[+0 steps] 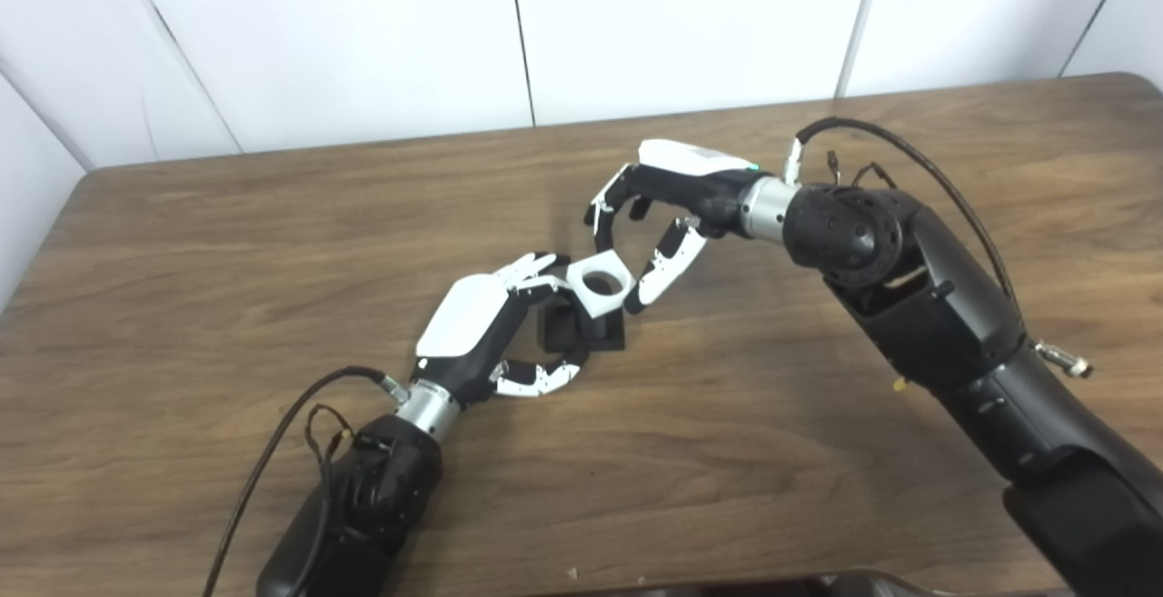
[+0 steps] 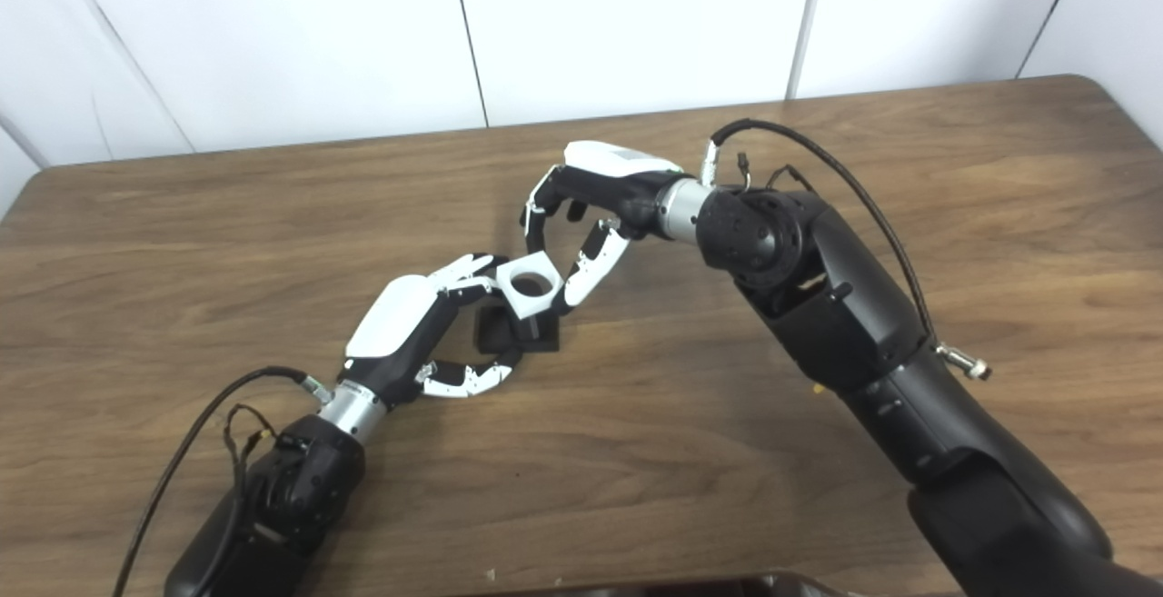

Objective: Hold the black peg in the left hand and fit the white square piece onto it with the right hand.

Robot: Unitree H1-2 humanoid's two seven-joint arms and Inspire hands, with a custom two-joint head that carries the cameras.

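The black peg [image 1: 568,329], a post on a square black base, sits low over the table in my left hand [image 1: 482,320], whose fingers and thumb close around it. The white square piece [image 1: 616,297] with its round hole sits on top of the peg, tilted a little; part of the peg's post shows below it. My left fingertips [image 1: 536,268] touch the piece's left corner. My right hand [image 1: 677,188] is just behind and right of the piece, gripping it. Its thumb tip [image 1: 641,297] is against the piece's right edge, and its index fingertip is against the back edge.
The brown wooden table [image 1: 273,243] runs to a white panelled wall at the back. My right forearm [image 1: 918,297] crosses the right side of the table, with a cable looping above its wrist. A cable [image 1: 273,452] hangs from the left wrist.
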